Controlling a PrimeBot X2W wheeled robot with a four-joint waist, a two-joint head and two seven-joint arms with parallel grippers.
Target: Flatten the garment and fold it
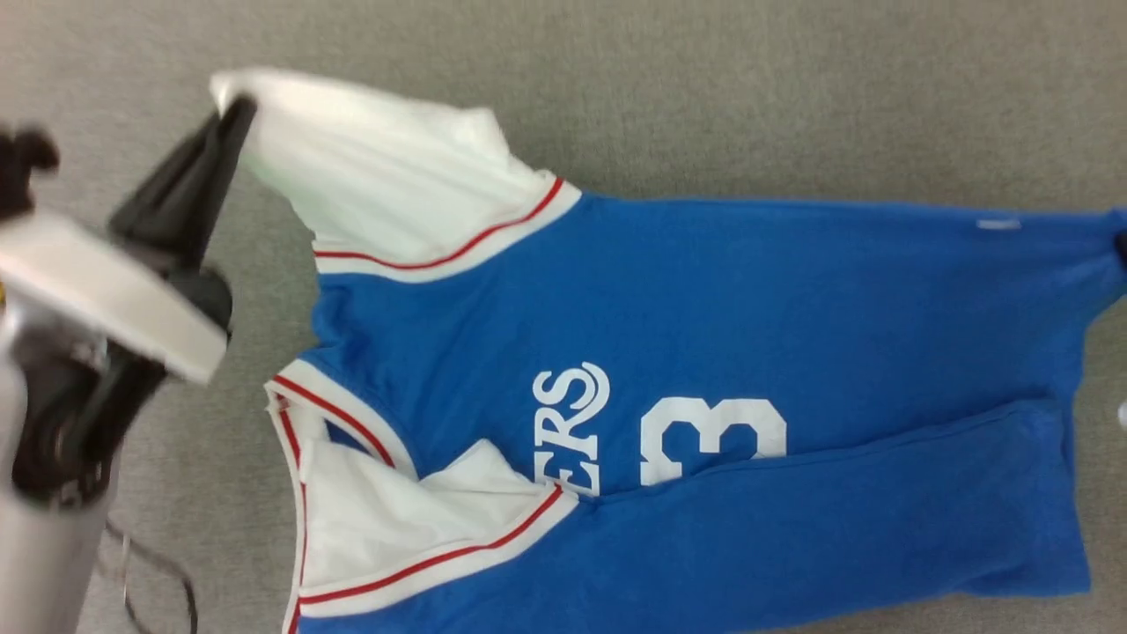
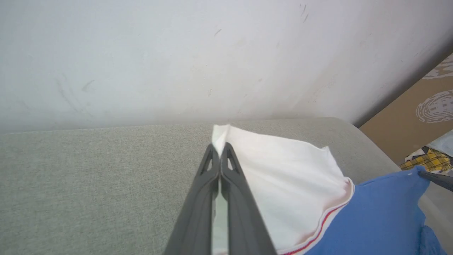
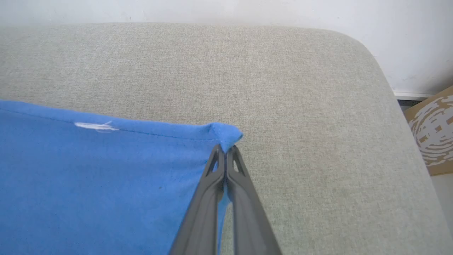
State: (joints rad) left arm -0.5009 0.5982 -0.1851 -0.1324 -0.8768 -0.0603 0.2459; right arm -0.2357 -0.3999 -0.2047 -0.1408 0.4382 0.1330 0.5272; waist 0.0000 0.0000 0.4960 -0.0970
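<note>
The garment (image 1: 687, 299) is a royal-blue jersey with white sleeves and red-striped trim, lying sideways on a grey cushion (image 1: 704, 97). White letters "ERS" and a "3" show, part hidden under a fold along its near side. My left gripper (image 1: 236, 107) is shut on the tip of the far white sleeve (image 2: 283, 177), lifting it. Pinched in my right gripper (image 3: 225, 148) is the far hem corner of the garment (image 3: 106, 177), at the right edge of the head view. The near sleeve (image 1: 387, 519) lies crumpled by the collar.
The grey cushion (image 3: 300, 88) ends at a rounded corner against a white wall (image 2: 177, 53). Beyond that edge lies a brown patterned cardboard box with a yellow checked cloth (image 2: 428, 161). A dark cable (image 1: 150, 563) hangs near my left arm.
</note>
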